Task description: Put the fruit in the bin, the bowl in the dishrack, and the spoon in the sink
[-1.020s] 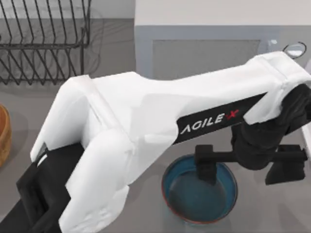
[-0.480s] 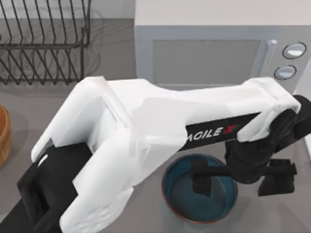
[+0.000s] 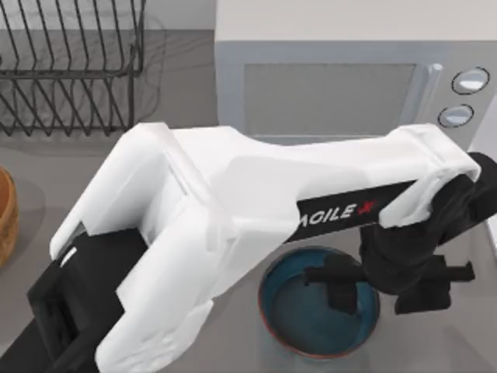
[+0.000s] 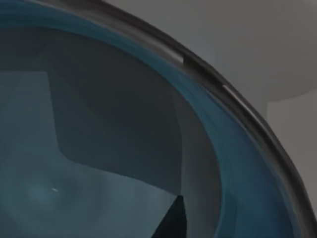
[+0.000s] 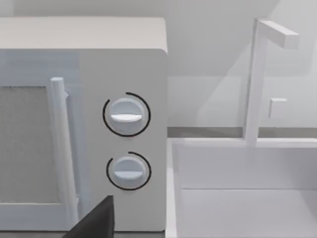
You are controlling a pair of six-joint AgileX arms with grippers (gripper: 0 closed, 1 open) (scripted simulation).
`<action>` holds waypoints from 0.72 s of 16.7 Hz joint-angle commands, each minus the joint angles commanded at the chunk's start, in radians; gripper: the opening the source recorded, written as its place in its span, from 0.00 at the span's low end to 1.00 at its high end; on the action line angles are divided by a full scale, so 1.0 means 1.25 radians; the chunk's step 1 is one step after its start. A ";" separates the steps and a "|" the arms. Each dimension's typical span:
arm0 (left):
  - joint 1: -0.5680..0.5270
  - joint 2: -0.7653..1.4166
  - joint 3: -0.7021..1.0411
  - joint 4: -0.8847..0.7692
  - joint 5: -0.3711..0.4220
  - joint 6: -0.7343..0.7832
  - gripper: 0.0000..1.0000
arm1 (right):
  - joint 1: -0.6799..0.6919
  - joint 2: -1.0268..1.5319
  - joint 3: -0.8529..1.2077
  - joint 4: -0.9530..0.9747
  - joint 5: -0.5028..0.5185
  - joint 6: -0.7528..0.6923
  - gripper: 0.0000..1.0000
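1. Jaws of the left gripper (image 3: 384, 284) stand spread across the bowl's right rim in the top view — one finger (image 3: 338, 281) inside the bowl (image 3: 299, 322), the other outside by the right wall, so a squeeze would pinch that wall. Nothing is gripped yet, as far as I can judge. The bowl sits on the table (image 3: 186, 93) in front of the microwave (image 3: 326, 85), low and right of centre.
2. Same view: the dishrack (image 3: 70, 70) stands at the top left, well apart from the bowl, and the bin (image 3: 6, 217) peeks in at the left edge. The bowl's carry has to cross the table leftward.
3. Left wrist view: the bowl's teal inside (image 4: 99, 148) and dark rim (image 4: 237, 104) lie close under the camera, a dark fingertip (image 4: 173, 223) within the wall — the gripper is low, set for a rim grasp.
4. Right wrist view: microwave knobs (image 5: 126, 115) and the sink (image 5: 247, 188) with its tap (image 5: 255, 79). The right arm looks parked facing them; whether its jaws are spread I cannot tell.
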 joint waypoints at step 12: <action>0.000 0.000 0.000 0.000 0.000 0.000 0.00 | 0.000 0.000 0.000 0.000 0.000 0.000 1.00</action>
